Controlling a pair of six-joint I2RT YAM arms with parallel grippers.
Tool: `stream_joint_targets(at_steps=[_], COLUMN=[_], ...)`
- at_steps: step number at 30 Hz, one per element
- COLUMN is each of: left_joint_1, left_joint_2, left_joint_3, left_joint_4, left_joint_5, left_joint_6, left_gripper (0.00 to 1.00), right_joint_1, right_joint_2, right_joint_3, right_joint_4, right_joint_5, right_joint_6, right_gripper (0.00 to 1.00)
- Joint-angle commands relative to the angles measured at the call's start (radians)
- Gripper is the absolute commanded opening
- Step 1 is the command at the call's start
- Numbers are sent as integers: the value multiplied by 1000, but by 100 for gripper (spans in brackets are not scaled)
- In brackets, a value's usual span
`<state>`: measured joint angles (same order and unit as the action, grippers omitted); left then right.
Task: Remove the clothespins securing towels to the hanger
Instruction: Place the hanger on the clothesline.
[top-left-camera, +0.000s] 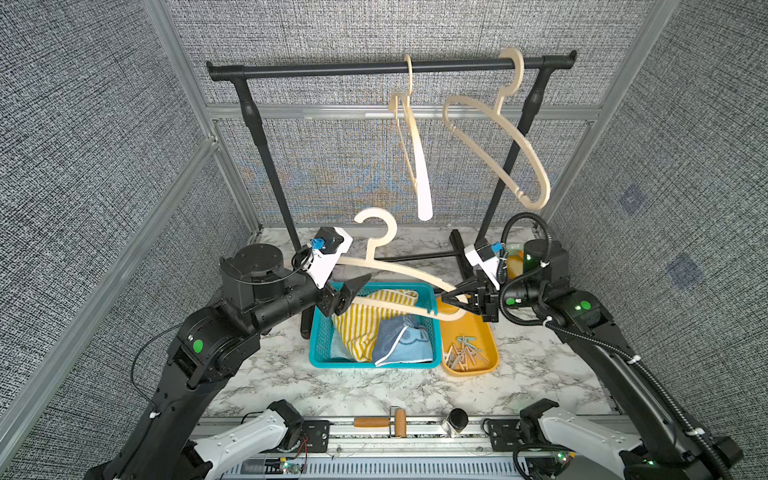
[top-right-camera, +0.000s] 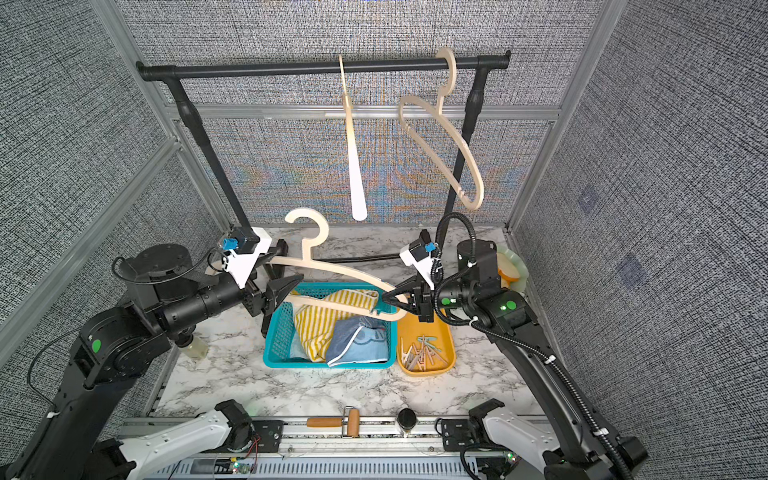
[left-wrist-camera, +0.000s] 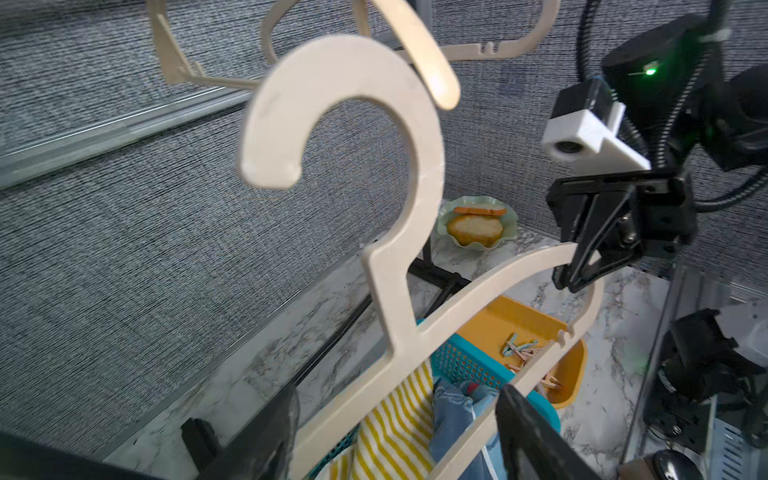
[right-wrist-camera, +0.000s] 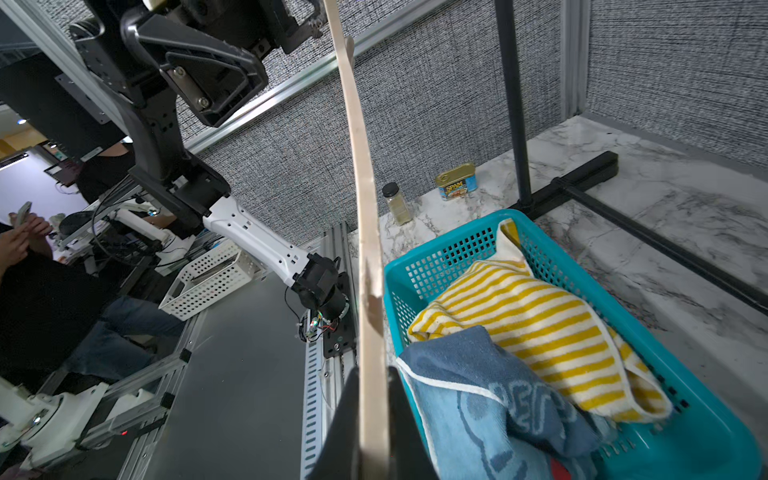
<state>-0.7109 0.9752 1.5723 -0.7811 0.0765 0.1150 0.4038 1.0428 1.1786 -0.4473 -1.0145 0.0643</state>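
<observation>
A beige hanger (top-left-camera: 399, 270) (top-right-camera: 332, 266) (left-wrist-camera: 415, 208) is held level above the teal basket (top-left-camera: 322, 336) (top-right-camera: 276, 332), with no towel on it. My right gripper (top-left-camera: 444, 297) (top-right-camera: 384, 298) (right-wrist-camera: 374, 395) is shut on the hanger's right end. My left gripper (top-left-camera: 355, 293) (top-right-camera: 286, 293) (left-wrist-camera: 395, 432) is open, its fingers standing either side of the hanger's left end. The yellow-striped towel (top-left-camera: 357, 328) (right-wrist-camera: 540, 316) and the blue lettered towel (top-left-camera: 399, 340) (right-wrist-camera: 478, 395) lie crumpled in the basket. Several clothespins (top-left-camera: 463, 353) (top-right-camera: 422, 353) (left-wrist-camera: 519, 349) lie in the orange tray (top-left-camera: 486, 332).
Two bare hangers (top-left-camera: 415, 158) (top-left-camera: 498, 141) hang on the black rack bar (top-left-camera: 390, 66) behind. A plate of bread (left-wrist-camera: 478, 226) sits at the back right. A can (right-wrist-camera: 457, 180) and a spice jar (right-wrist-camera: 397, 203) stand by the left wall. A roller (top-left-camera: 399, 422) lies at the front edge.
</observation>
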Motion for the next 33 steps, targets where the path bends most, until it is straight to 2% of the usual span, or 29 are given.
stream_joint_targets(at_steps=[1,4,7,13,21,27,30,33], left_joint_1=[0,1,0,0,-1,0,0,-1], left_joint_2=[4,14,14,9,13,13,17,29], left_joint_3=[17,32,32,32,-3,23,37,36], left_joint_4=[13,-23,-45,-79,-109,-143,-170,-195], left_joint_5=[-223,-341,-399,-424,-439,-440,-451,-465], left_joint_6=[-76,-112,-137,-192,-227,-247,-257,-268], left_gripper=[75,75,75,75,75,75,75,75], right_joint_1=[2,13,65,260,503,680,743,761], right_joint_2=[-10,-22,-37,-69,-64,-39,-5,21], right_joint_3=[6,-6,-6,-4,7,16,34,36], right_joint_4=[57,101,102,73,46,68,73,106], right_joint_5=[100,153,298,634,1002,1257,1350,1380], right_joint_6=[66,109,122,95,62,46,33,33], right_gripper=[0,0,0,0,0,0,0,0])
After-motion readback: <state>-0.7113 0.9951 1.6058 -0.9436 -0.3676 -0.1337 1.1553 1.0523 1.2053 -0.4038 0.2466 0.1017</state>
